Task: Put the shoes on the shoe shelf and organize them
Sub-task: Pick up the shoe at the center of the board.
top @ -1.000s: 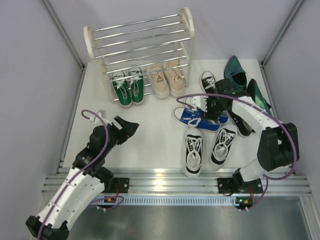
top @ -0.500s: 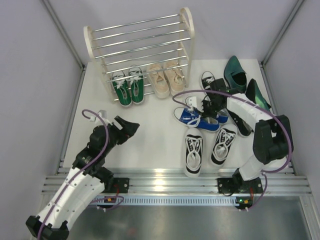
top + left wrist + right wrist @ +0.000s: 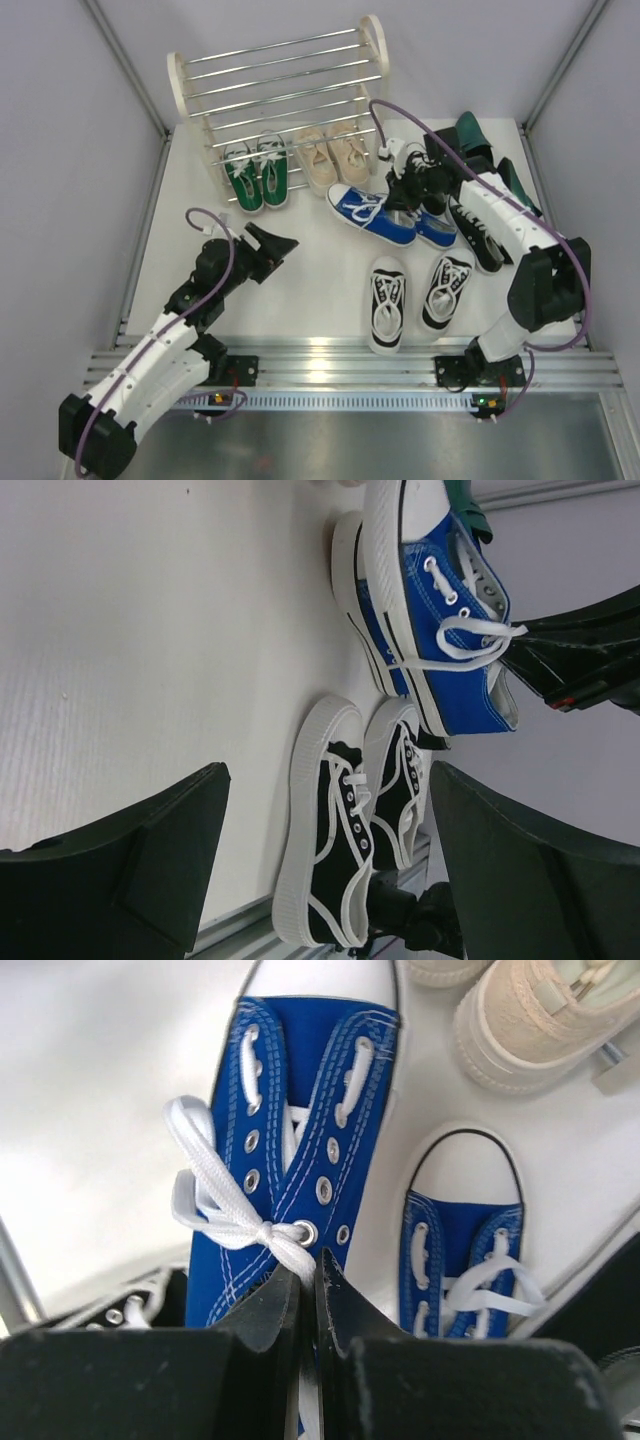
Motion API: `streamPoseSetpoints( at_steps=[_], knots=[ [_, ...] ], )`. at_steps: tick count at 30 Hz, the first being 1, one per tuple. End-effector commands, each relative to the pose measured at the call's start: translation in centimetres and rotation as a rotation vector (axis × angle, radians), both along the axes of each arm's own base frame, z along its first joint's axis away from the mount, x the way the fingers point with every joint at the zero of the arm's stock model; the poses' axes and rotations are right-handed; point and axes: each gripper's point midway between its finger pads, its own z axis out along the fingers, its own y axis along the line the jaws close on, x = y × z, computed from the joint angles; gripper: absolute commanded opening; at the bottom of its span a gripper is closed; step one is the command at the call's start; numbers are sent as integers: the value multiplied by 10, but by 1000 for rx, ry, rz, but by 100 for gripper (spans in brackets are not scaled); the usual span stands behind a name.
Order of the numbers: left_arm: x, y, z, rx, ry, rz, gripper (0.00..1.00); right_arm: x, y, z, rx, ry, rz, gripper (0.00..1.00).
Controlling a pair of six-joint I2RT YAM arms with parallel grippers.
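My right gripper (image 3: 405, 196) is shut on the white lace and tongue of one blue sneaker (image 3: 370, 213), pinched at its top eyelets (image 3: 310, 1260). The held blue sneaker (image 3: 290, 1130) points its toe away from the wrist. Its mate (image 3: 436, 231) lies beside it (image 3: 462, 1260). On the shoe shelf (image 3: 280, 85) stand the green pair (image 3: 257, 176) and the beige pair (image 3: 335, 158). My left gripper (image 3: 281, 243) hangs open over bare table, nothing between its fingers (image 3: 130, 870). It faces a black-and-white pair (image 3: 340, 860) and the blue sneaker (image 3: 445, 630).
The black-and-white pair (image 3: 388, 303) lies near the front rail (image 3: 330, 362). Another black-and-white shoe (image 3: 478, 232) lies under my right arm. Dark green dress shoes (image 3: 470, 135) sit at the back right corner. Grey walls close in the sides.
The right gripper shut on the blue sneaker's lace and drew it up and left toward the shelf. The left arm reached forward and slightly right.
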Motion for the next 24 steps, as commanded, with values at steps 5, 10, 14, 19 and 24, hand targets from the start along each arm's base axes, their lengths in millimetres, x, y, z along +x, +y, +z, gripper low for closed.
streamPoseSetpoints(
  at_steps=[5, 10, 14, 19, 24],
  knots=[
    [26, -43, 55, -164, -42, -48, 87, 0, 48, 68, 295, 71, -131, 0],
    [35, -67, 59, -178, 5, -24, 87, 3, 65, 74, 291, 27, -243, 0],
    [44, -81, 62, -159, 10, -2, 84, 4, 73, 75, 235, -78, -363, 0],
    [48, -102, 59, -115, 32, -19, 81, -8, 89, 77, 216, -128, -443, 0],
    [45, -111, 40, -21, 82, -21, 77, -13, 98, 78, 227, -117, -450, 0]
  ],
)
